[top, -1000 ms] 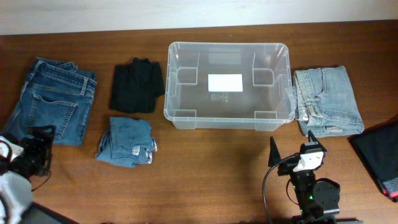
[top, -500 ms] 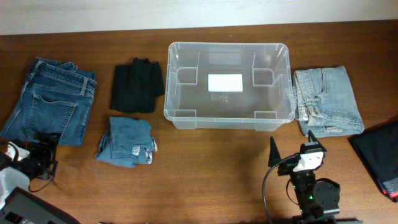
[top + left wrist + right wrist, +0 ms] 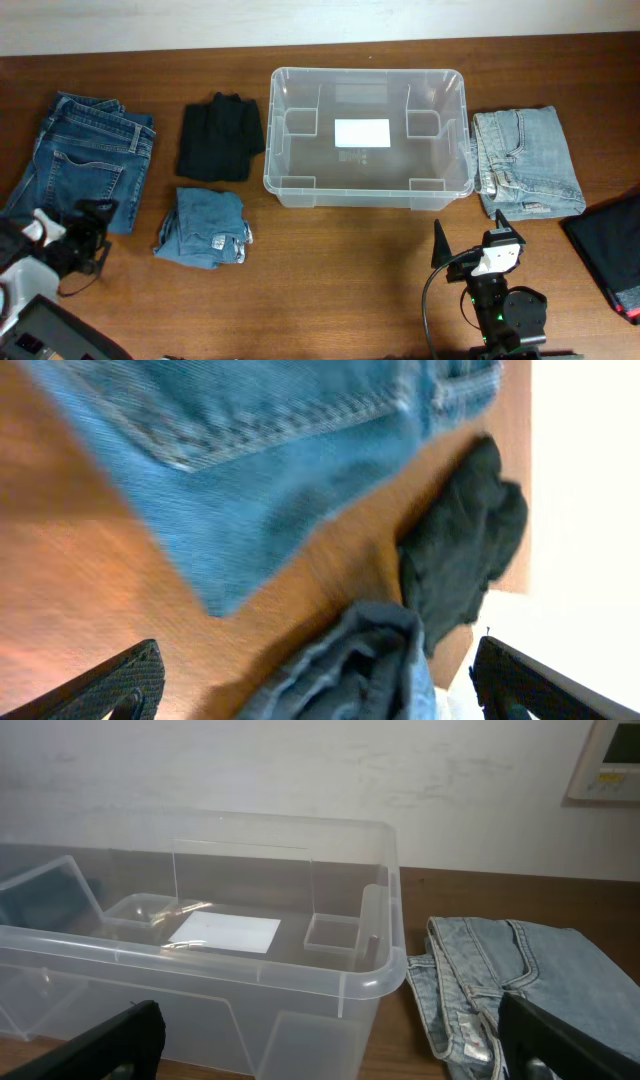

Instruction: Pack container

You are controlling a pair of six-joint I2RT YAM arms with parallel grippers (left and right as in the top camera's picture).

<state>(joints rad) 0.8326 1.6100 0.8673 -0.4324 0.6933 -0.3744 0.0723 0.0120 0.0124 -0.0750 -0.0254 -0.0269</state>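
Container [image 3: 366, 192]: clear rectangular bin, upright on the wooden surface [image 3: 330, 280] at the back centre, open side up. White label [image 3: 361, 132] shows through its base. We see nothing inside it apart from the moulded ribs.

Left of the container lie 3 folded garments. A black garment [image 3: 220, 135] is nearest, a small folded denim piece [image 3: 205, 228] lies just in front of that, and dark blue jeans [image 3: 85, 160] are farthest left. Light blue jeans [image 3: 525, 162] lie just beside the container's right wall; we cannot tell whether they touch it. A dark item [image 3: 610, 250] sits at the far right edge, partly out of view.

Left end effector [image 3: 98, 236]: jaws fully apart, nothing between them. It sits low at the front left, near the front edge of the dark blue jeans and beside the small denim piece.

Right end effector [image 3: 472, 245]: jaws fully apart, nothing held. It sits at the front right and faces the container's front right corner, well clear of it.
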